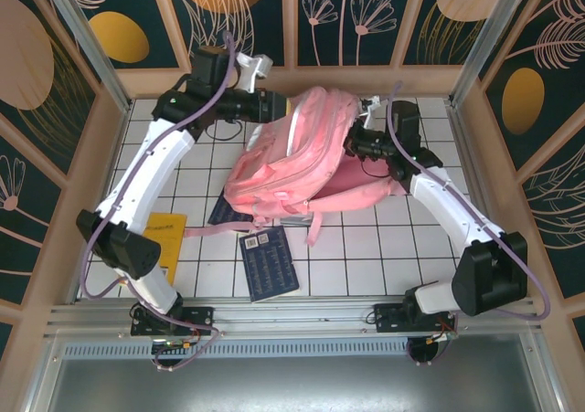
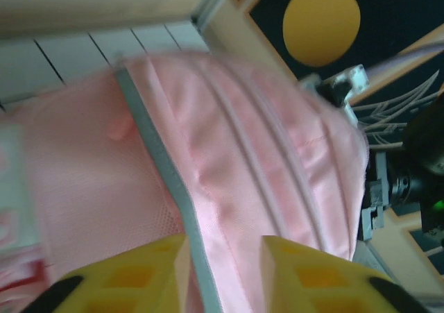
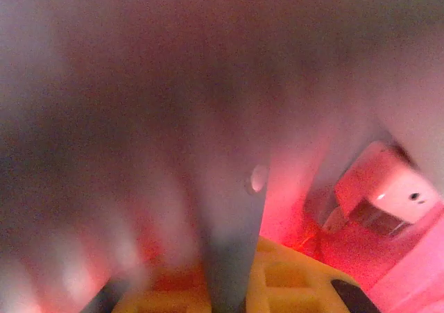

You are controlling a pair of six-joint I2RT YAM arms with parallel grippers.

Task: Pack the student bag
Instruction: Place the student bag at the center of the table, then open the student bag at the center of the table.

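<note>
We find the backpack [image 1: 288, 161] lying on the tabletop [image 1: 366, 248] toward 12 o'clock. The left pincer [image 2: 222, 243], at its 10 o'clock edge, stands released astride a grey trim [image 2: 163, 167]; the right pincer [image 3: 225, 285], at 3 o'clock, is clenched on the backpack's grey edge. We judge opening in hand; next, the blue book [image 1: 268, 264] at 6 o'clock needs fetching.

Open tile near-right on bench [image 1: 384, 257]. Centre-far blocked by student bag [image 1: 283, 161], left arm [image 1: 146, 170] and right arm [image 1: 448, 202] tight against its 2 sides. Navy book [image 1: 269, 263] near-centre, yellow book [image 1: 166, 238] near-left also obstruct.
</note>
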